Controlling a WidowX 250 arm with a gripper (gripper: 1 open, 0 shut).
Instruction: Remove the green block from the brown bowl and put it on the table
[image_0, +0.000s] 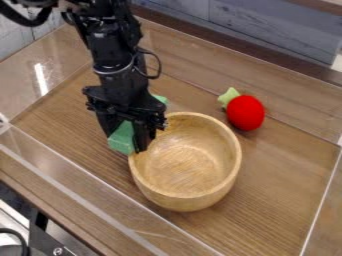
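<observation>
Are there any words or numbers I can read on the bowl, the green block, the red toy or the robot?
None: no readable text anywhere in the picture.
Brown bowl: only wood grain, no words.
Green block, held in the hand: plain, no marks.
Red toy: plain, no label.
Robot arm: black, any marking too small and blurred to read.
Table: wood grain only.

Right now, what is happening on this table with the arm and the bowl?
A single robot arm is handling the green block. Its gripper points down and is shut on the block, just outside the left rim of the brown bowl, low over the table. The bowl looks empty inside. Whether the block already touches the wood cannot be told. A red toy lies apart, to the right behind the bowl.
</observation>
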